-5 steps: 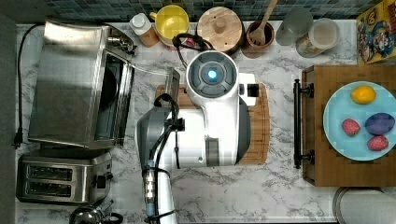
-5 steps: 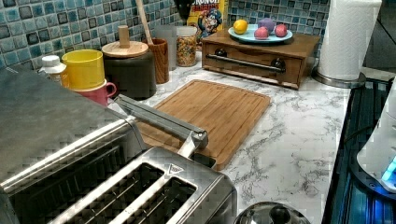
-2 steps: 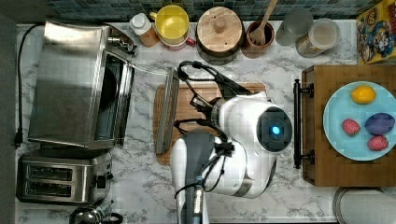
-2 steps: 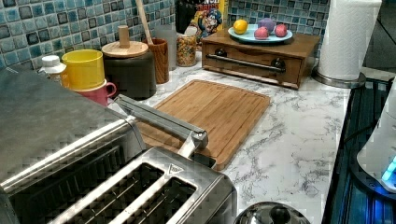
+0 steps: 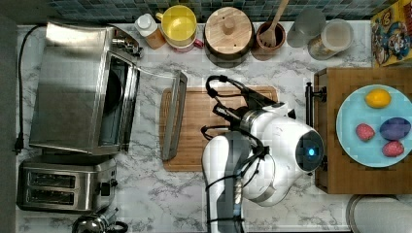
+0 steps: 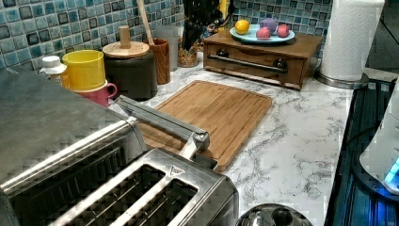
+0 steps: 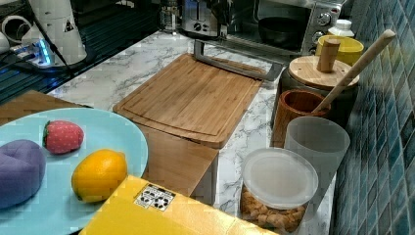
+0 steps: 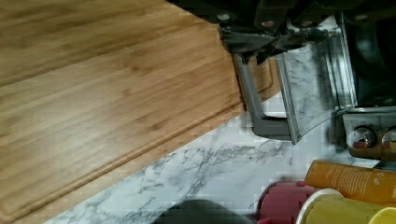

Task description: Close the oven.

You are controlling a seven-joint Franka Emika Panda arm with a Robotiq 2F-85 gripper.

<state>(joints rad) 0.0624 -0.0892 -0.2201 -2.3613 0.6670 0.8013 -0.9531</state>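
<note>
The gripper [image 8: 261, 44] appears in the wrist view as a dark body with grey metal tips. Whether it is open or closed cannot be made out, and nothing can be seen held in it. Its tips hang high over the middle of the wooden cutting board [image 8: 116, 102], in the top view to the right of the bar handle [image 8: 254, 102] of the oven door. They do not touch the bar.

In the top view, the white robot arm [image 5: 272, 160] reaches over the cutting board's right half, with black cables looping above it.

The oven [image 5: 73, 87], a large steel box, stands on the marble counter [image 5: 160, 204] to the cutting board's left in the top view. Its glass door [image 5: 150, 111] is swung fully down and lies nearly flat. The handle overlaps the board's left edge. The dark interior is open to view.

A two-slot toaster [image 5: 65, 189] sits just beside the oven, below and left of the board in the top view. Behind the board, along the tiled wall, stand a yellow cup [image 5: 179, 23], a wood-lidded canister [image 5: 228, 29] and a holder with a wooden spoon [image 5: 268, 36]. To the board's right in the top view, a wooden drawer box [image 5: 330, 87] carries a blue plate [image 5: 350, 116] of fruit.
</note>
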